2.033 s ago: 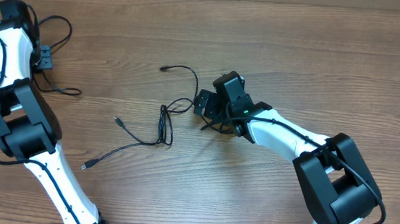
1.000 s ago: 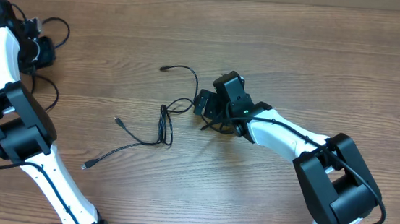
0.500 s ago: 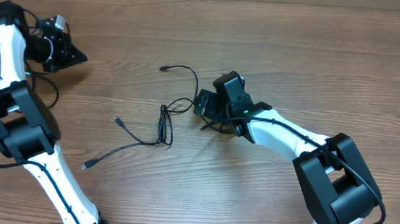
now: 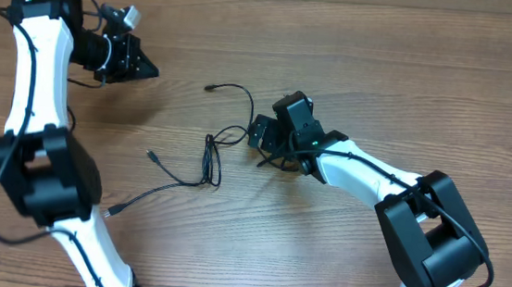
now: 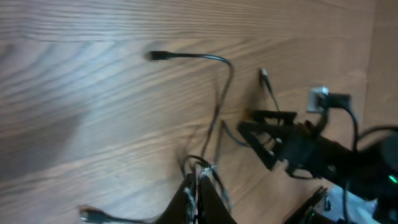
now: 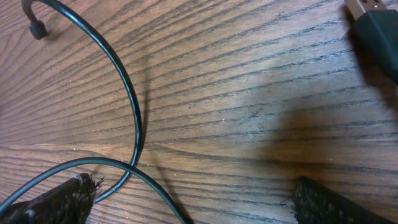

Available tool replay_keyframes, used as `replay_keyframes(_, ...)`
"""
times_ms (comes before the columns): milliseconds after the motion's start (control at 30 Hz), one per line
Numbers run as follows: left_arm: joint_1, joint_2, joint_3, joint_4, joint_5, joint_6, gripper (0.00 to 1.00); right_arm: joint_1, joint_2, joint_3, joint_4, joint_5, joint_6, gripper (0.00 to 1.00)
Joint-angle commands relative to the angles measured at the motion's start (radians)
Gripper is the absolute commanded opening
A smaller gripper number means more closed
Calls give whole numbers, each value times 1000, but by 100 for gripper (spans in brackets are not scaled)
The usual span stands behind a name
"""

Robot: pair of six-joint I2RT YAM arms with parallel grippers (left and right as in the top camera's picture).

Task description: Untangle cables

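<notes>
Cables (image 4: 208, 158) mid table (image 4: 383, 71) — open wood beyond; far edge seemingly well apart

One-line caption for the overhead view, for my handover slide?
Right gripper open astride the cables on the wooden table; left gripper shut, far left, apart from them.

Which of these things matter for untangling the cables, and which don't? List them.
Job: thin black flexible cables; open right end effector over them; shut left end effector, away from them.
Not the job: brown wood-grain table underneath.
</notes>
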Motion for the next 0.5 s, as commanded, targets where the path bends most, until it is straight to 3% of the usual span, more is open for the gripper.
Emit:
replay_keyframes(0, -23, -153, -115, 31, 21, 28, 5, -1, -30, 8, 6, 2, -4, 100)
replay_keyframes(233, -78, -332, -424, 169, 19, -52, 4, -1, -30, 8, 6, 2, -4, 100)
replay_keyframes(400, -163, -359, -627, 295, 19, -101, 4, -1, -30, 8, 6, 2, -4, 100)
replay_keyframes(467, -199, -352, -697, 347, 19, -116, 9, -1, -30, 8, 6, 2, -4, 100)
